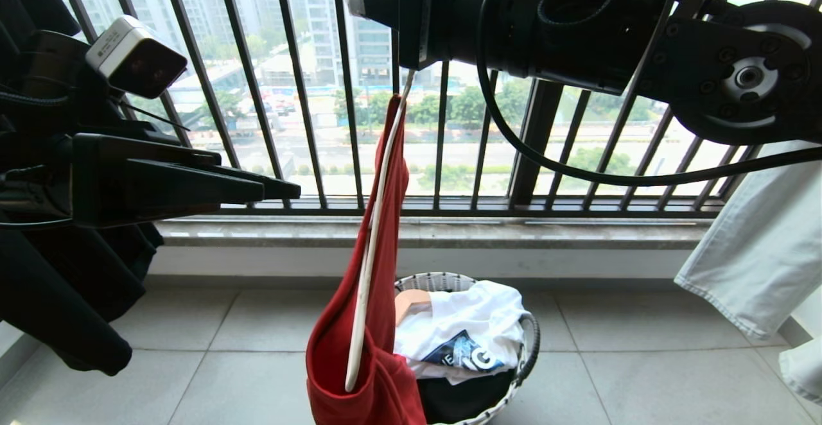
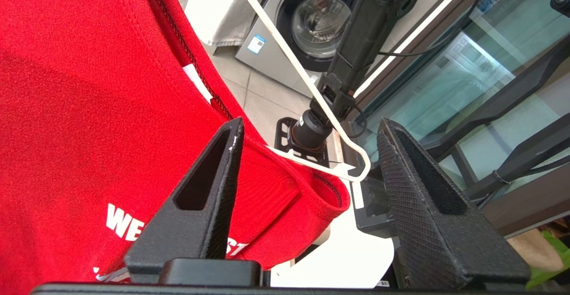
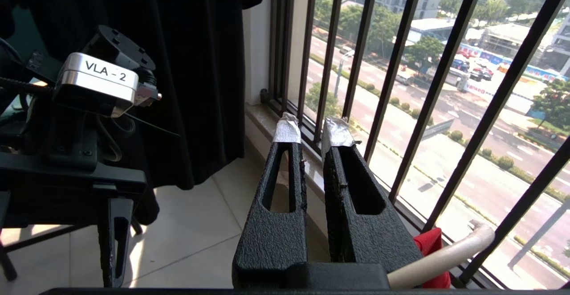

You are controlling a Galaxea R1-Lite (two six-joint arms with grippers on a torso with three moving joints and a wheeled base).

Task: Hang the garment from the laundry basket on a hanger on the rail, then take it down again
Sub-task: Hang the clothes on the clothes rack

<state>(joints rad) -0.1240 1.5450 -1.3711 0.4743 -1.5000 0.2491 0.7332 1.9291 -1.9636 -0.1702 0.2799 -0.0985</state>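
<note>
The right gripper (image 1: 376, 4) seemingly holds the hanger (image 1: 369, 264) aloft, fingers near-together; the garment (image 1: 366, 322) dangles above the laundry basket (image 1: 530, 341); the left gripper (image 2: 307, 152), fingers apart, should pinch the collar before pulling.

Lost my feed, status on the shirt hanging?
Left fingers open beside red shirt. Right fingers shut up top, hanger dangling below. Shirt half on hanger, over basket.

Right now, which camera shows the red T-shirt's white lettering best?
The left wrist view: the red T-shirt fills it, white letters readable near the open left gripper. The head view shows the shirt edge-on; the right wrist view only a red scrap.
</note>
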